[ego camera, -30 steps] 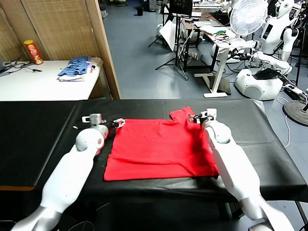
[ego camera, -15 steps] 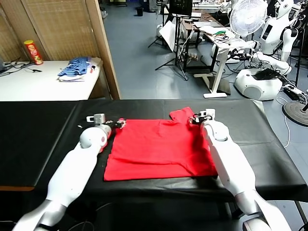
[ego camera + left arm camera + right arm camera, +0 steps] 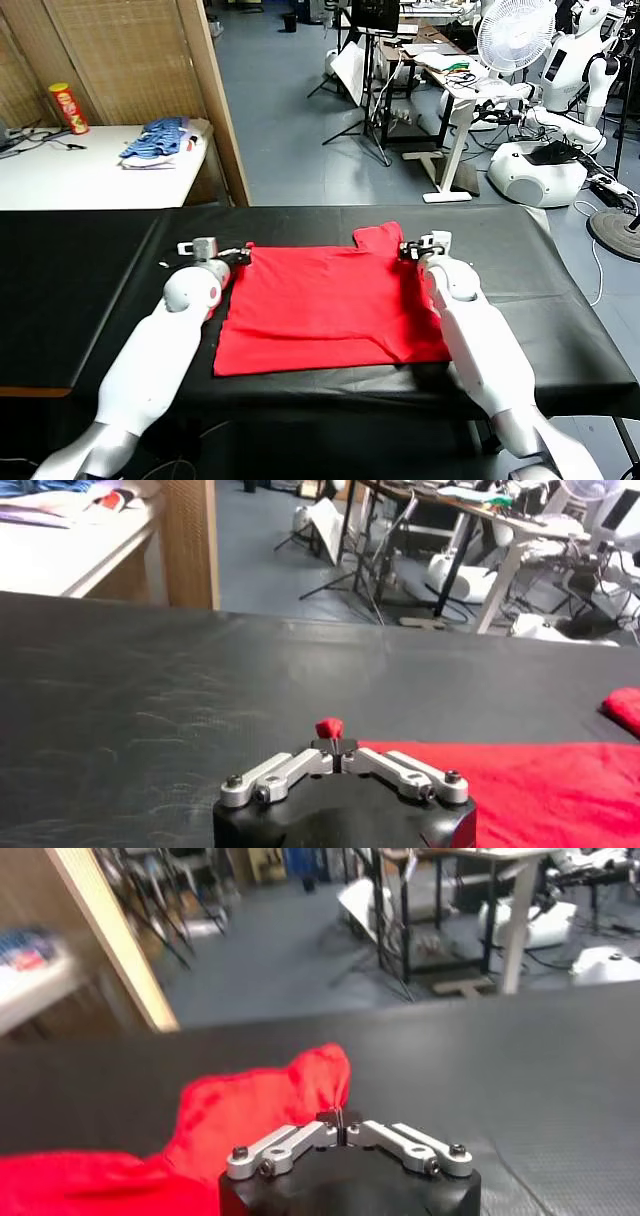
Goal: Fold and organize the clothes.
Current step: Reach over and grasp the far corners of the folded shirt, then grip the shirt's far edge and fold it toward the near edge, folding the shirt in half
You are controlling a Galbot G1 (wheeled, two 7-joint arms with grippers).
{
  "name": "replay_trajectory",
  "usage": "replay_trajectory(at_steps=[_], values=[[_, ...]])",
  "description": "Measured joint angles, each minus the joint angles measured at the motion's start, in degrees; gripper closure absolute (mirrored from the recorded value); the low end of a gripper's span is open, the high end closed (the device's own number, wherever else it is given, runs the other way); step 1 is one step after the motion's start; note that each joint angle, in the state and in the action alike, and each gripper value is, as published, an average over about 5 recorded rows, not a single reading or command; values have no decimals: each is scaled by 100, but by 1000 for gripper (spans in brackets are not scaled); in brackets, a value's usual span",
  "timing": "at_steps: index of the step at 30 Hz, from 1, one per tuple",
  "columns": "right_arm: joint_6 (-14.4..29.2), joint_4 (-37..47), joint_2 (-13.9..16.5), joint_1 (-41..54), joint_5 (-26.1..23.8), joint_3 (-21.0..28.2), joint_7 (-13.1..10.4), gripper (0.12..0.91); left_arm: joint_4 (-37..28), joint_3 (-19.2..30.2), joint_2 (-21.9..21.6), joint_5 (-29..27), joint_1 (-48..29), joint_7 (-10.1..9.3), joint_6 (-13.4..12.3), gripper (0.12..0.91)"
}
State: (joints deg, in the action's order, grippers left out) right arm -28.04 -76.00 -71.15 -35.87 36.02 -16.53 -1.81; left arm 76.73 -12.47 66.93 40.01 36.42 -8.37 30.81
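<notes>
**Both grippers pinched the far edge of the red shirt**

The left gripper's (image 3: 330,748) fingers were closed tight on a small nub of red cloth, the far left corner of the red T-shirt (image 3: 325,305). The right gripper's (image 3: 340,1120) fingers were likewise closed on a bunched fold of the shirt at its far right corner, where the cloth humped up into a raised lump.

From above, the left gripper (image 3: 240,254) sat at the shirt's far left corner and the right gripper (image 3: 408,250) at the far right, both arms reaching forward along the garment's sides. The shirt lay mostly flat on the black table (image 3: 90,270), near its middle, with a few soft creases.

On a white side table (image 3: 60,175) beyond, a blue-and-white pile of clothes (image 3: 160,142) and a red-and-yellow can (image 3: 69,107) stood well apart from the work.
</notes>
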Motion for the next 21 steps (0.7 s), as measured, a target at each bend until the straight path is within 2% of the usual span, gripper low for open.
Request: replay_trajectory(at_steps=[8,13,21], values=[[-136,-1374,573,-907,346,-298,-80,903,1339,-228,-393,216,660,-205,37,903],[-346,-2057,924,-1416,380,-448,-172,903,2121,-420,-675,175,1222,-250,21,903],[-1066,-3066,1299,-2112,246,-553,-565,903,3262,-789,-987,-31,2344,-252,49,903]])
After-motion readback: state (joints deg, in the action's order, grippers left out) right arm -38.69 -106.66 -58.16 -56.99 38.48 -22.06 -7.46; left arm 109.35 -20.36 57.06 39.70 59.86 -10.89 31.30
